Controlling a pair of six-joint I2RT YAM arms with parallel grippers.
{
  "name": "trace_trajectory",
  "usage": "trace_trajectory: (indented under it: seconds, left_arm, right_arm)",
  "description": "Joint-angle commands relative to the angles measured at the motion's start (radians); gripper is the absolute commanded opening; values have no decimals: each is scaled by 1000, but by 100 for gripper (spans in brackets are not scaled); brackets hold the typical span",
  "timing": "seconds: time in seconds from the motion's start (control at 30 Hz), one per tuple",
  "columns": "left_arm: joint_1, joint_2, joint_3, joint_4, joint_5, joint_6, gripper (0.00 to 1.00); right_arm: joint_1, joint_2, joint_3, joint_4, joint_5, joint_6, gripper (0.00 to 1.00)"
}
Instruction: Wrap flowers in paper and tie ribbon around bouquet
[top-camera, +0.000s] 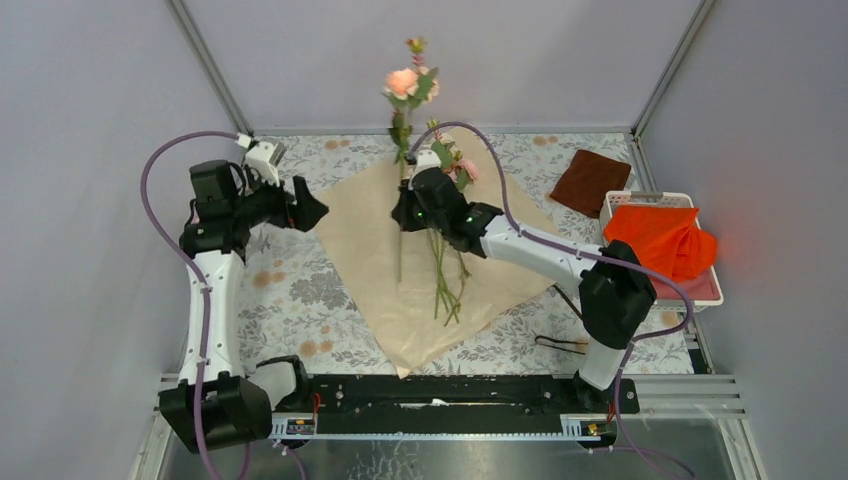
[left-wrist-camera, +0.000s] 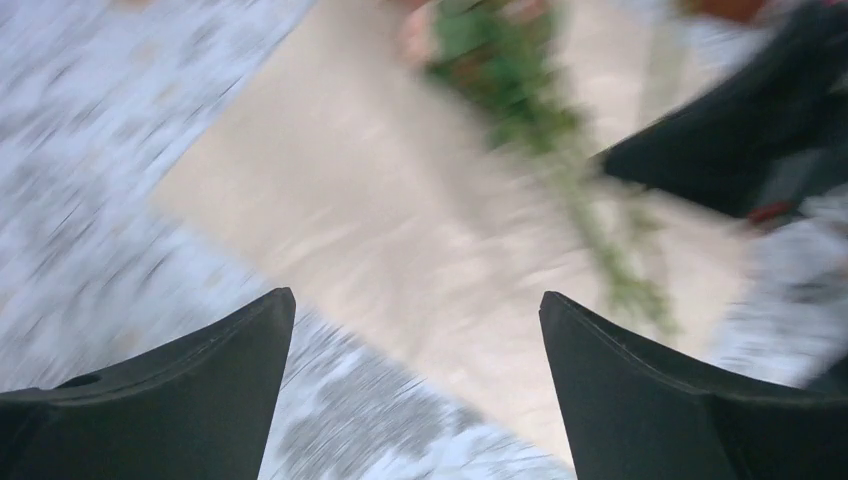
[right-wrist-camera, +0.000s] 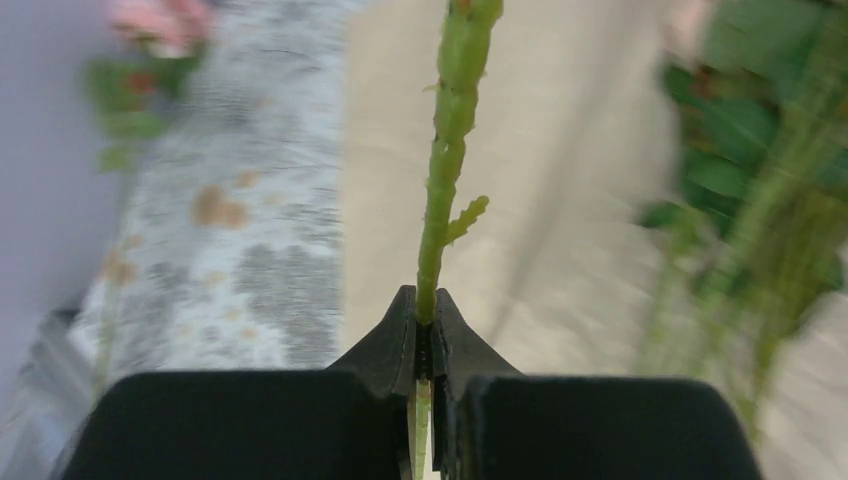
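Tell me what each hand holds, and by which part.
Right hand pinches one flower by its green stem. Left hand is open, holding nothing.

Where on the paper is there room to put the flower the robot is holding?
The left half of the paper is bare, between the open left gripper and the held stem. Its right side is crowded: loose stems and the right gripper.

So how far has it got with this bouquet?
Early days. Done: the paper lies flat with some flowers on it. In hand: the right gripper is shut on another stem; the left gripper hangs open. Left: rolling the paper and tying the ribbon, untouched.
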Motion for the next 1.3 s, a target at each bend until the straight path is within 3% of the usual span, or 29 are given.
trace_trajectory:
  seconds: [0.0,0.07,0.23,0.33,0.43,0.57,0.63,0.7,0.77,0.87,0.9,1.03,1.17,1.27]
  left_arm:
    - [104,8,-175,-44,-526,300,99]
    - [215,36,-239,10,-599,363,99]
    - [507,155,-288,79,-617,472,99]
    - [586,262,-279,77,-615,510,98]
    - [609,360,-271,65,-599,523,98]
    - [618,442,-274,115,-599,505,97]
    - [619,483,-261,130,-597,491,88]
    - [620,523,-246,121,-580,484,71]
    - [621,543,-235,85,-543,487,50]
    - [628,546,-229,37,-474,494,9]
    - [633,544,-224,23,-455,494,0]
    - [678,493,-174,-66,-317,482,0]
    - [700,377,-92,-202,-94,487,0]
    - [690,283,-18,-330,165,511,0]
  right_arm:
    - [-82,29,-16,-231,101,54,0]
    - [-98,56,-19,-273,127,55,0]
    - [-111,120,-11,-307,165,69,1]
    - [-122,153,13,-342,184,84,13]
    - [-124,160,28,-363,211,84,36]
    - [-122,142,42,-410,250,68,48]
    - [-120,120,41,-426,256,59,50]
    - [-110,90,33,-429,261,49,51]
    - [-103,58,27,-428,262,38,52]
    - [-97,13,16,-429,262,31,54]
    - [-95,-2,12,-428,260,28,54]
    - [-86,-62,-6,-415,244,3,55]
    - [-62,-118,-23,-378,206,-49,56]
    - [-48,-174,-71,-224,28,-81,58]
